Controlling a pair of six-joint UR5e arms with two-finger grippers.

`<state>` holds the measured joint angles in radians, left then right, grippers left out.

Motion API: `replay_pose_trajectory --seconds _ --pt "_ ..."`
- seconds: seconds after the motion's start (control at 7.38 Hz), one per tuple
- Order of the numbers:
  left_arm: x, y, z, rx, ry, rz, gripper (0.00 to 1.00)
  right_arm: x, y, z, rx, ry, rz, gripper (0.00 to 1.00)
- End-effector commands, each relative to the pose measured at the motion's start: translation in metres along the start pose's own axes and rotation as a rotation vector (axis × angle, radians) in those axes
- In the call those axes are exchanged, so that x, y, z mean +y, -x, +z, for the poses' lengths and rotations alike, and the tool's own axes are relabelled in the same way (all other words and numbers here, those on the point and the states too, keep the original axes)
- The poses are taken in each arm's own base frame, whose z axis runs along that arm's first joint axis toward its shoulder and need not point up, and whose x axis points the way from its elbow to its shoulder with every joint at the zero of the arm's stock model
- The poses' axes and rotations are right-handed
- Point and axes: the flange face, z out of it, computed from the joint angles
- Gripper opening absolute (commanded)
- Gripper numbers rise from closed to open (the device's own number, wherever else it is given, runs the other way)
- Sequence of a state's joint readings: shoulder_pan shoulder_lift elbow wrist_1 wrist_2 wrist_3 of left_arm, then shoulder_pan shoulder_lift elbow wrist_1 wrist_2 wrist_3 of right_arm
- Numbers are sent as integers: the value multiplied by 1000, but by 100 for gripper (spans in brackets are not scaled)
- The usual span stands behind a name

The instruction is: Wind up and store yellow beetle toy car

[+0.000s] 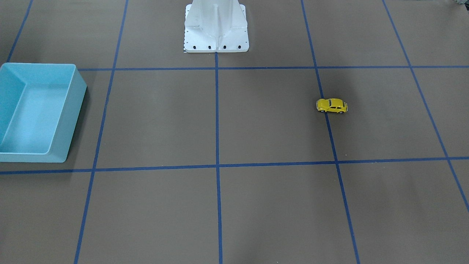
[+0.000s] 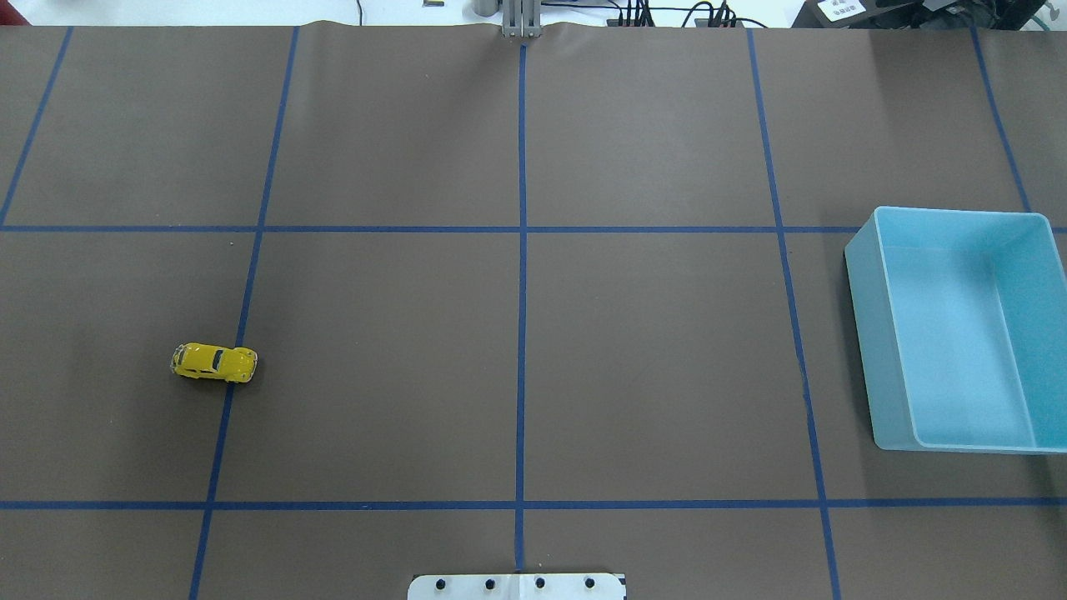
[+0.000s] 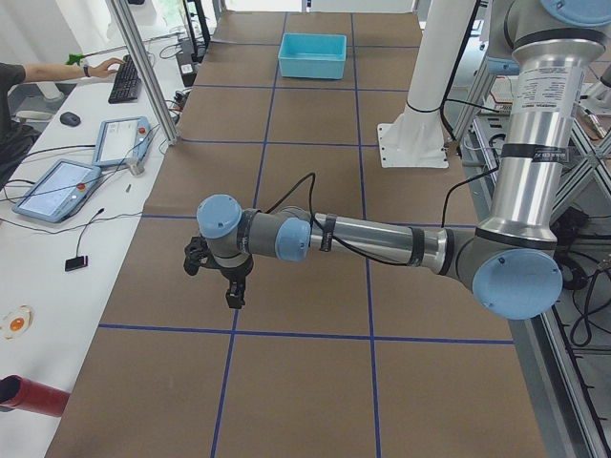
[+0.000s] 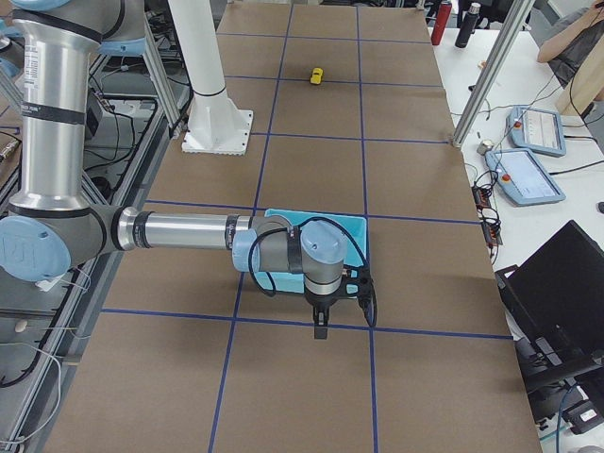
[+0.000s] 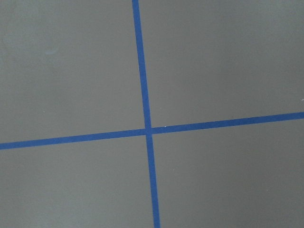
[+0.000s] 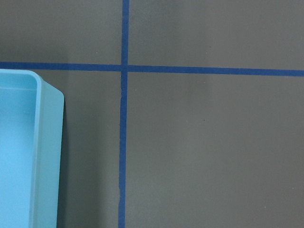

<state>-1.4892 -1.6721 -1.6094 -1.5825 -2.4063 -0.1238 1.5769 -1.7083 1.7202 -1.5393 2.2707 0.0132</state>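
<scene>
The yellow beetle toy car (image 1: 331,105) stands on its wheels on the brown table, on a blue tape line; it also shows in the overhead view (image 2: 214,362) at the left and small in the exterior right view (image 4: 317,75). The light blue bin (image 2: 959,329) is empty on the table's opposite side (image 1: 36,112). My left gripper (image 3: 234,298) shows only in the exterior left view, hanging above the table; I cannot tell whether it is open or shut. My right gripper (image 4: 321,327) shows only in the exterior right view, just beside the bin (image 4: 354,226); I cannot tell its state either.
The white robot pedestal (image 1: 216,33) stands at the table's robot-side middle. Blue tape lines grid the brown table (image 2: 650,350). Tablets (image 3: 57,186) and a keyboard (image 3: 124,81) lie on the operators' white desk. A corner of the bin (image 6: 28,152) shows in the right wrist view.
</scene>
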Motion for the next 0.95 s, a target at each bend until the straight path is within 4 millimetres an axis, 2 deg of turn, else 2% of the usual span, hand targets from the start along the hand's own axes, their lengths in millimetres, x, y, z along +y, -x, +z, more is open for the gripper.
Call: replay_pose_trajectory --seconds 0.0,0.14,0.27,0.41,0.54,0.68,0.81 --pt "1 -18 -16 6 -64 70 100 0 1 -1 -7 0 1 100" --pt "-3 -30 -19 20 -108 133 100 0 1 -1 -7 1 3 100" --pt "-6 -54 -12 35 -140 227 100 6 -2 2 -7 6 9 100" --pt "-3 -98 2 58 -128 324 100 7 -2 3 -7 6 8 100" --pt "5 -143 30 86 -91 426 100 6 0 1 -7 3 3 100" --pt "13 -175 51 107 -78 525 100 6 0 1 -7 3 3 100" --pt "19 -193 55 123 -71 562 100 6 -1 2 -6 4 4 100"
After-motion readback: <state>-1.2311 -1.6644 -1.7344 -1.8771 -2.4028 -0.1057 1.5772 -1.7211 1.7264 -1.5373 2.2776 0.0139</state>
